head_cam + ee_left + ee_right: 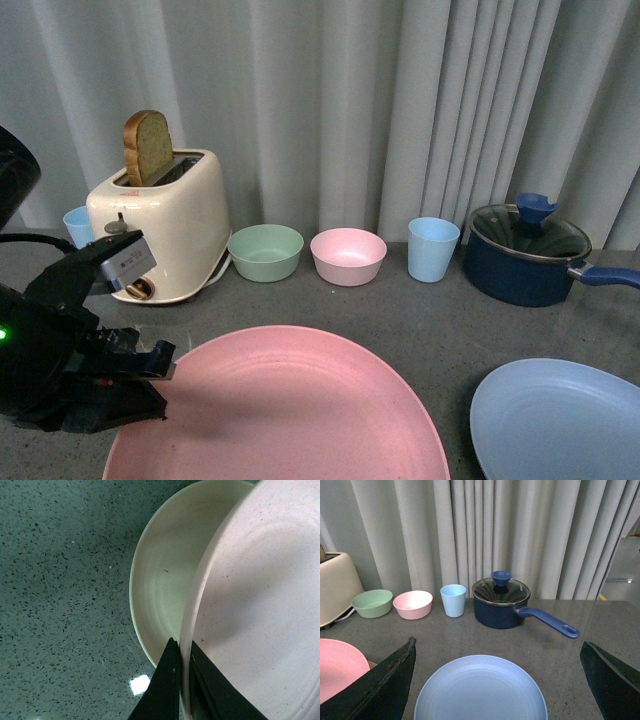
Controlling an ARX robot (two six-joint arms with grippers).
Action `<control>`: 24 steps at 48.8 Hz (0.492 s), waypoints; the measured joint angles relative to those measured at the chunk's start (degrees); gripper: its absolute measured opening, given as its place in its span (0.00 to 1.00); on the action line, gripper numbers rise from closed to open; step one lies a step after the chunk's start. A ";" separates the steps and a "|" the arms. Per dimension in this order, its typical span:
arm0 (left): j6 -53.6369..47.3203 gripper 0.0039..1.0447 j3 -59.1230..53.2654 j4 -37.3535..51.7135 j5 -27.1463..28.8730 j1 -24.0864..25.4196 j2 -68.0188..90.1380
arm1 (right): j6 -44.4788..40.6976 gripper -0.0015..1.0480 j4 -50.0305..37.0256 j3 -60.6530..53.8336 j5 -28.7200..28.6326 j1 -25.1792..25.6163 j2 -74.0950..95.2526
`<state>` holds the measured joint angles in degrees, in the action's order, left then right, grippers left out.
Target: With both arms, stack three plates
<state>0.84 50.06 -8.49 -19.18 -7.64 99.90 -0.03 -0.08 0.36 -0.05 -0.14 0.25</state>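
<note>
Left wrist view | left fingers point(162, 690) clamp pink plate point(260, 605) rim | right fingers point(380, 690) spread apart | arm label point(125, 262) unreadable

Soft even light, sharp, slight glare

Pleated grey curtain point(400, 90) hangs behind a speckled grey countertop point(420, 310)

Finishes: mostly matt tableware on a speckled stone-look top.
Pink plate point(290, 410), beige plate point(162, 575), light blue plate point(480, 692): matt, smooth, faint concentric rings. Countertop point(60, 580): grey, speckled, smooth, slight sheen with one glare spot. Toaster point(175, 230): glossy cream shell. Pot point(497, 612): glossy dark blue, glass lid. Curtain point(400, 100): matt grey cloth. Left gripper point(182, 644): matt black.
</note>
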 joint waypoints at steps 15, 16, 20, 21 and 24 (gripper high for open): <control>2.14 0.03 2.49 0.94 2.58 -2.14 4.13 | 0.00 0.93 0.00 0.00 -0.02 0.00 0.00; 2.25 0.03 2.69 1.05 2.73 -2.25 4.44 | 0.00 0.93 0.00 0.00 0.00 0.00 0.00; 2.36 0.03 3.34 1.05 3.02 -2.64 5.25 | 0.00 0.93 0.00 0.00 -0.02 0.00 0.00; 2.43 0.03 3.63 1.05 3.19 -2.69 5.55 | 0.00 0.93 0.00 0.00 -0.02 0.00 0.00; 2.45 0.03 4.24 1.18 3.87 -2.86 6.29 | 0.00 0.93 0.00 0.00 -0.02 0.00 0.00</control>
<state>3.29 54.30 -7.31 -15.31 -10.50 106.19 -0.03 -0.08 0.36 -0.08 -0.14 0.25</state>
